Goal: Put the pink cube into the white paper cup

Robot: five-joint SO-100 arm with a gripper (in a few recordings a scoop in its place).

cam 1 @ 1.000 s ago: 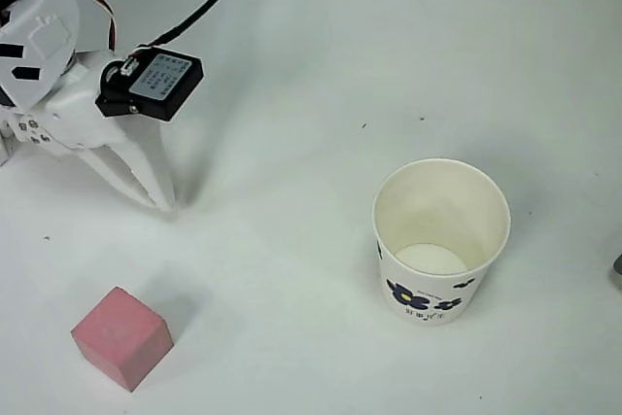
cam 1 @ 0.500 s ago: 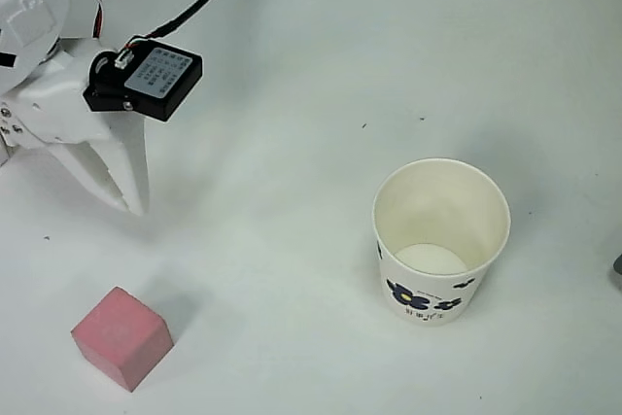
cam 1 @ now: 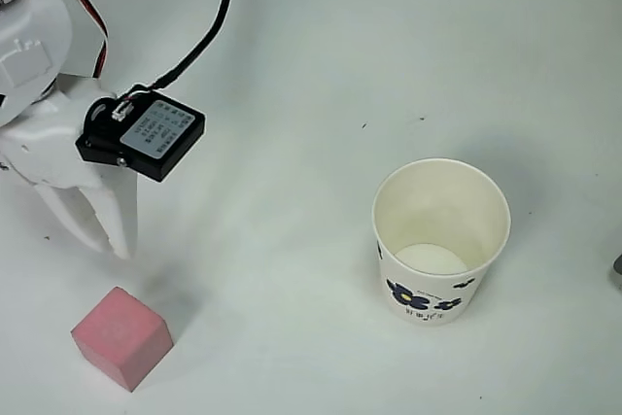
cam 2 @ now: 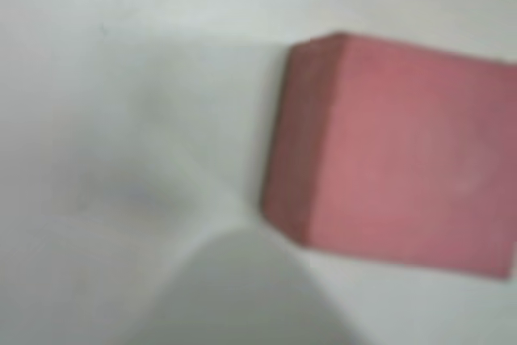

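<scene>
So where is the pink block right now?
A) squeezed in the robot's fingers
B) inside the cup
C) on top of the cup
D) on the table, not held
D: in the overhead view the pink cube sits on the table, with the gripper above it in the picture and the white paper cup standing apart to the right.

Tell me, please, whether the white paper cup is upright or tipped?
Upright: the white paper cup stands on its base, round mouth facing up, its bare cream bottom visible.
</scene>
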